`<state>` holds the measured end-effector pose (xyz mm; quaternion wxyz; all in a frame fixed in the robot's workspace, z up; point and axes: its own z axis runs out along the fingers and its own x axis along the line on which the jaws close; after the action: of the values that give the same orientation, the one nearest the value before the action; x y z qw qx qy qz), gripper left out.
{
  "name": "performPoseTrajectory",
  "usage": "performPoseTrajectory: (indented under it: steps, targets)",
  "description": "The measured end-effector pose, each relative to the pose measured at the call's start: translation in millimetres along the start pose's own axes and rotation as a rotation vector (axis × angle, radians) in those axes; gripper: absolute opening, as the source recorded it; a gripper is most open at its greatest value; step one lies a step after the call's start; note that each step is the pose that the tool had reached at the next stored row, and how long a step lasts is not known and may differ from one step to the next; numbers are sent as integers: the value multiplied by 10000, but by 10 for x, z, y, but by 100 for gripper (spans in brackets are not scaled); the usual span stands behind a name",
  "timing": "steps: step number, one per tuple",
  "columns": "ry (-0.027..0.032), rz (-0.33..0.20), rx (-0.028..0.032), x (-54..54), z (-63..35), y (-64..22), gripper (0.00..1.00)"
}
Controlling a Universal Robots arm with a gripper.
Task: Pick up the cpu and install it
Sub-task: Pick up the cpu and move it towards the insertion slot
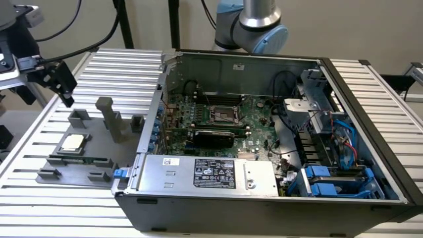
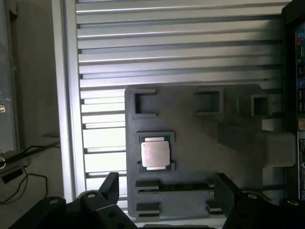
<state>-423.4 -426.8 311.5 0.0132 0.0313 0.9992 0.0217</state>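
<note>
**Claw released over tray, cpu sitting in tray pocket**

The claw is being held in the air over the table, at the exterior view's left and well apart from the case. In the wrist view the claw is being shown released: the fingers are being kept spread wide and nothing is being gripped between them.

The cpu is being carried by the grey tray, which is lying on the table just beside the case, on the exterior view's left. In the wrist view the cpu is being seen flat, metal top up, seated in a shallow square pocket of the tray. It is not being touched by the claw, which is hanging clear above the tray.

A memory stick is being held in slotted holders on the same tray, just beside the cpu. In the wrist view the memory stick is being seen as a thin green strip between the two fingers. Grey upright posts are also being carried by the tray.

The case is lying on its side with its panel off, and the motherboard is being exposed. The socket is being seen near the middle of the board; whether its frame is latched cannot be told. The PSU is being seen along the near wall, with blue drive bays at the exterior view's right. The arm is being seen behind the case.
</note>
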Motion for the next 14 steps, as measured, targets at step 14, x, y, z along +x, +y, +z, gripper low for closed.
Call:
performPoseTrajectory:
  steps: [14]
  targets:
    - [4, -92, -2, 15, 255, -13, 89]
